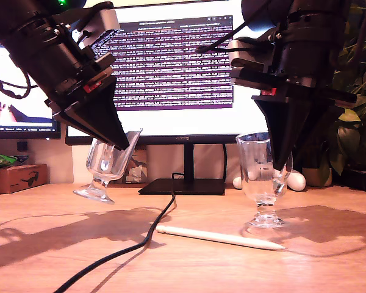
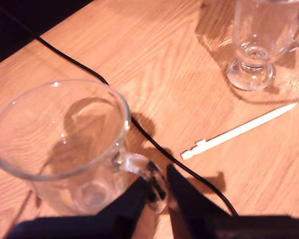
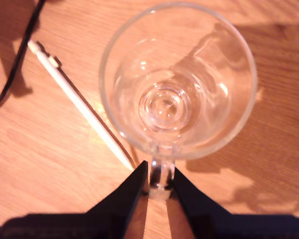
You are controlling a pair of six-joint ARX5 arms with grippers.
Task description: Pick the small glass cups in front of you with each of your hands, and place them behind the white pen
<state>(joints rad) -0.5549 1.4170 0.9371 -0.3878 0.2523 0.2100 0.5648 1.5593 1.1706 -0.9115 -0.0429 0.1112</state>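
Monitor text (image 1: 165, 61) is too small to read.

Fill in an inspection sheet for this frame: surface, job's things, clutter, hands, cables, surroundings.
Surface: wooden desk, strong shadows across it.
Job's things: tilted glass mug at the exterior view's left; upright glass mug at that view's right, standing on the desk behind the white pen, which lies flat.
Clutter: cardboard box at the exterior view's left edge; white rounded object near the monitor stand.
Hands: my first hand shut on the tilted mug's handle; my second hand shut on the upright mug's handle.
Cables: black cable runs across the desk between the mugs.
Surroundings: monitor showing text; leafy plant at the exterior view's right.
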